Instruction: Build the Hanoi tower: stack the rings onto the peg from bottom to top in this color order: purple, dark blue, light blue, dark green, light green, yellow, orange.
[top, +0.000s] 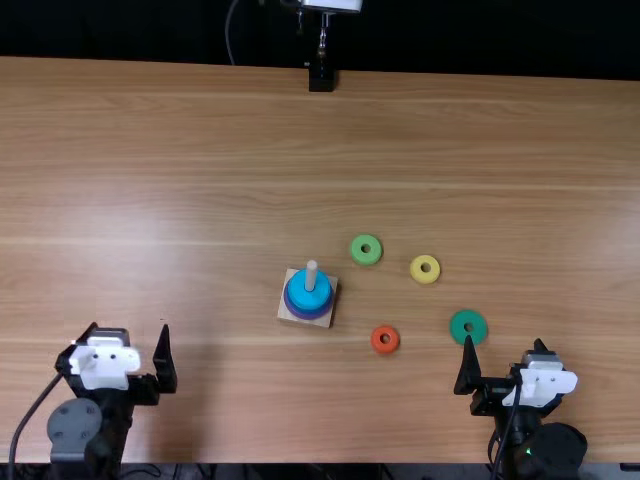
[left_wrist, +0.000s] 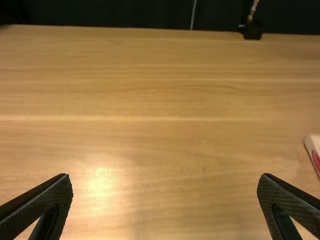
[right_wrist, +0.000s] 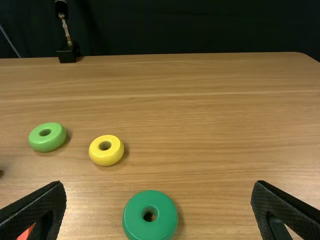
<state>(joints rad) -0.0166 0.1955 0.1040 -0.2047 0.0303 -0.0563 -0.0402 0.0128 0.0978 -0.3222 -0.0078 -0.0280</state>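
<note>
In the top view, a light blue ring (top: 309, 291) lies around the peg (top: 311, 275) over darker blue-purple rings (top: 308, 311) on the square wooden base (top: 290, 313). To its right lie the light green ring (top: 366, 250), yellow ring (top: 425, 269), orange ring (top: 385, 340) and dark green ring (top: 468, 326). My left gripper (top: 122, 358) is open at the near left; my right gripper (top: 505, 362) is open just nearer than the dark green ring. In the wrist views, the left gripper (left_wrist: 165, 205) and right gripper (right_wrist: 157, 210) hold nothing; the dark green ring (right_wrist: 150, 215) is between the right fingers' directions.
A black mount (top: 321, 78) stands at the table's far edge (top: 180, 62). The loose rings lie spread over the table right of the base, apart from one another.
</note>
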